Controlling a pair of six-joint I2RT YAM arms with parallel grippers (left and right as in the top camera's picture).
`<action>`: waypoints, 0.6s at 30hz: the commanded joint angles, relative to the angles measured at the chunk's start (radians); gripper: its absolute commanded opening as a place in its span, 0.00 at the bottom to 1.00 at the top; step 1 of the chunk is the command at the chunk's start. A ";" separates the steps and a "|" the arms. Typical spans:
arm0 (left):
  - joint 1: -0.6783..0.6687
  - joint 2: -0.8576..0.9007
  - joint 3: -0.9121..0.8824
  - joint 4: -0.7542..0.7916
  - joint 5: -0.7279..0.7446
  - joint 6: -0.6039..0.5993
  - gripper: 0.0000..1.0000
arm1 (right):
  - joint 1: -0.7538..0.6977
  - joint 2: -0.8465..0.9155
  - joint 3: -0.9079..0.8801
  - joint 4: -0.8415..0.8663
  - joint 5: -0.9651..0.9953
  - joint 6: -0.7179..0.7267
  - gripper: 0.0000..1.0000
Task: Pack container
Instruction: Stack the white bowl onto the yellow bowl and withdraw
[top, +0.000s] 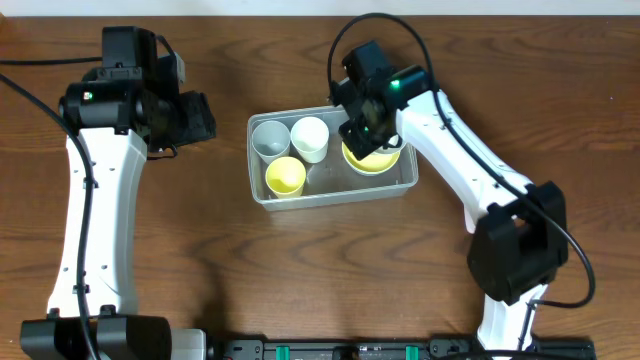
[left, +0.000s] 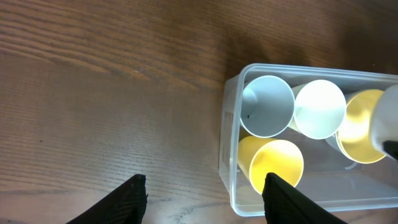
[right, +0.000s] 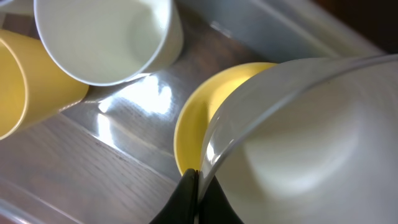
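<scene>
One white bowl (right: 311, 143) clamped at its rim by right gripper (right: 198, 179) above yellow bowl (right: 193, 124) in container (top: 330, 197); left gripper (left: 205, 186) fingers apart.

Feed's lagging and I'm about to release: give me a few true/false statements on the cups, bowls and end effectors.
1. The yellow cup is outside the container. False: it is inside.
2. The right end effector grips a white bowl by its rim. True.
3. The left end effector holds the grey cup. False: it is open and empty; that cup sits in the container.
4. A yellow bowl lies below the white bowl. True.
</scene>
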 joint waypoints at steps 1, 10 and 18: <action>0.003 0.004 -0.004 -0.005 -0.012 -0.001 0.61 | 0.010 0.007 -0.001 -0.003 0.014 -0.005 0.08; 0.003 0.004 -0.004 -0.005 -0.012 -0.001 0.61 | 0.006 -0.041 0.005 -0.005 0.015 -0.011 0.39; 0.003 0.004 -0.004 -0.008 -0.012 -0.001 0.61 | -0.116 -0.299 0.030 -0.030 0.176 0.119 0.50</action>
